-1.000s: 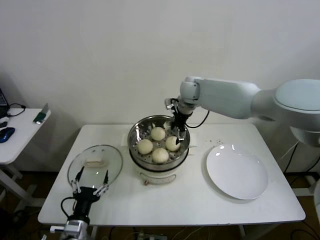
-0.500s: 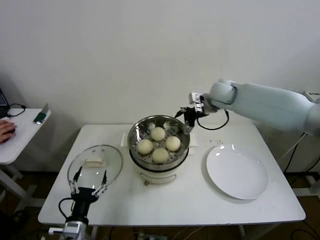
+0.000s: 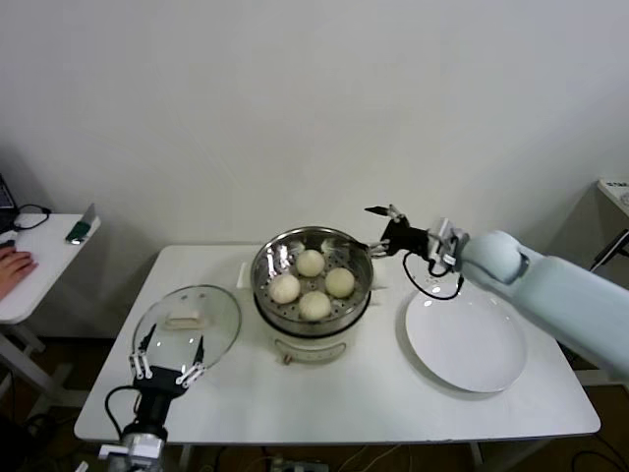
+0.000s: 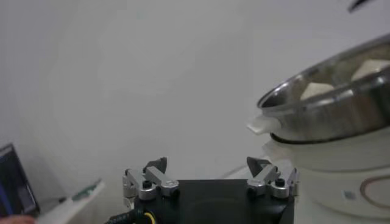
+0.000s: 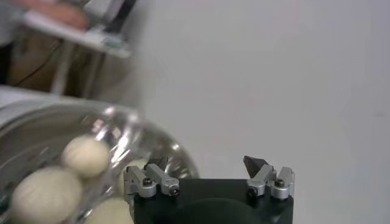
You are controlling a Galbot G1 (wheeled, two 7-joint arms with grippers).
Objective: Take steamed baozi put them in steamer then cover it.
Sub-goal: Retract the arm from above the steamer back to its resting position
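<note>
Since a moment ago the right arm has swung out from over the pot toward the right, and the left arm has stayed nearly still at the table's front edge.

Far left, the left end effector (image 3: pixel 164 362) hovers well above the front edge of the white table (image 3: pixel 344 403), fingers spread wide and holding nothing, just in front of the round clear glass lid with a metal rim and cream-white bar handle (image 3: pixel 188 321), which lies flat on the table. Beside it, mid-table, sits the shiny round stainless-steel steamer basket (image 3: pixel 313 280) on its white electric pot base (image 3: pixel 314 344), uncovered. Inside rest four smooth cream-white round buns (image 3: pixel 314 284), clustered together. Just past the basket's right rim, the right end effector (image 3: pixel 376 228) hangs in the air, fingers apart and empty, pointing back toward the basket. Farther right lies a flat round white plate (image 3: pixel 466 337), with the right arm reaching above its far edge.
</note>
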